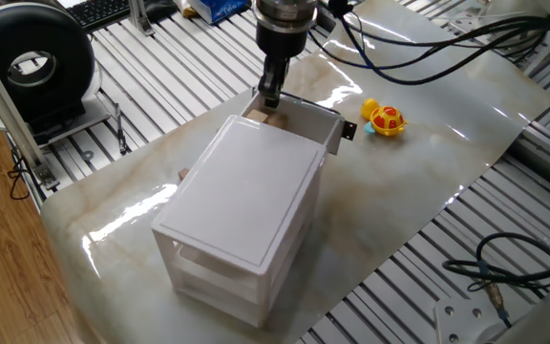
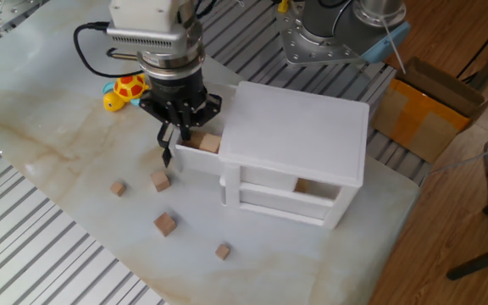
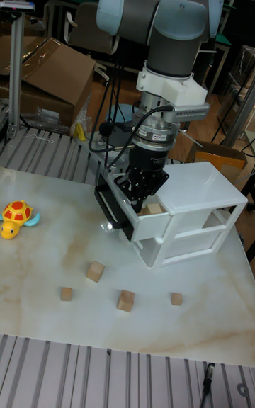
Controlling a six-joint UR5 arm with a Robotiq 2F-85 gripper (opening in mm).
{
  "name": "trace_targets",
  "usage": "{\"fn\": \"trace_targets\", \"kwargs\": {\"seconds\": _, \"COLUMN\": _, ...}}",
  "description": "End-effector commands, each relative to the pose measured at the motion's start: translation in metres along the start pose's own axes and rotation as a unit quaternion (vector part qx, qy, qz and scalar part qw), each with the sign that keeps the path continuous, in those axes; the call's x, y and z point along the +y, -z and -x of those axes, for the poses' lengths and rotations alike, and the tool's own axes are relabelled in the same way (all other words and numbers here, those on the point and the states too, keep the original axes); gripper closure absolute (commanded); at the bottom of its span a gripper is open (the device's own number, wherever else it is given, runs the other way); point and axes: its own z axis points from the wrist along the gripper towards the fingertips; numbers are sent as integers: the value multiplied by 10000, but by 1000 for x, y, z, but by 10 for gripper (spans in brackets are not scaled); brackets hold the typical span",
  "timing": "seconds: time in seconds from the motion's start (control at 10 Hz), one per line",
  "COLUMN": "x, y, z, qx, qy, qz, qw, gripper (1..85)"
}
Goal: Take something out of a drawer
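The drawer (image 1: 309, 111) (image 2: 179, 155) (image 3: 115, 214), topmost of the white two-drawer box (image 1: 242, 196) (image 2: 295, 127) (image 3: 195, 194), is pulled out, its black tab (image 1: 349, 129) on the front. A wooden block (image 1: 276, 119) (image 2: 208, 144) (image 3: 154, 207) lies inside it. My gripper (image 1: 269, 98) (image 2: 182, 135) (image 3: 139, 199) reaches down into the drawer beside the block, between it and the drawer front. Its fingers look pressed together with nothing seen between them. The fingertips are visible inside the drawer.
A yellow and red toy turtle (image 1: 385, 118) (image 2: 125, 89) (image 3: 14, 217) sits on the marble sheet beyond the drawer. Several loose wooden blocks (image 2: 160, 180) (image 3: 95, 270) lie in front of the box. A cardboard carton (image 2: 430, 102) stands off the table.
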Motion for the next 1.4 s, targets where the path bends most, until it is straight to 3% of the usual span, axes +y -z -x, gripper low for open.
{"fn": "trace_targets", "kwargs": {"seconds": 0.0, "x": -13, "y": 5, "z": -5, "qx": 12, "qy": 226, "qz": -116, "qw": 9997, "gripper": 847}}
{"fn": "trace_targets", "kwargs": {"seconds": 0.4, "x": -26, "y": 8, "z": -12, "qx": 91, "qy": 514, "qz": -280, "qw": 9982, "gripper": 847}}
{"fn": "trace_targets", "kwargs": {"seconds": 0.6, "x": -20, "y": 9, "z": -12, "qx": 62, "qy": 391, "qz": -167, "qw": 9991, "gripper": 843}}
{"fn": "trace_targets", "kwargs": {"seconds": 0.8, "x": -4, "y": 17, "z": -10, "qx": 46, "qy": 163, "qz": 65, "qw": 9998, "gripper": 523}}
{"fn": "trace_targets", "kwargs": {"seconds": 0.9, "x": 0, "y": 23, "z": -11, "qx": 94, "qy": 71, "qz": 88, "qw": 9999, "gripper": 373}}
{"fn": "trace_targets", "kwargs": {"seconds": 1.0, "x": 4, "y": 27, "z": -12, "qx": 165, "qy": -36, "qz": 106, "qw": 9998, "gripper": 303}}
{"fn": "trace_targets", "kwargs": {"seconds": 1.1, "x": 3, "y": 27, "z": -13, "qx": 184, "qy": -66, "qz": 90, "qw": 9998, "gripper": 280}}
{"fn": "trace_targets", "kwargs": {"seconds": 1.3, "x": 13, "y": 27, "z": -6, "qx": 71, "qy": -190, "qz": 280, "qw": 9994, "gripper": 267}}
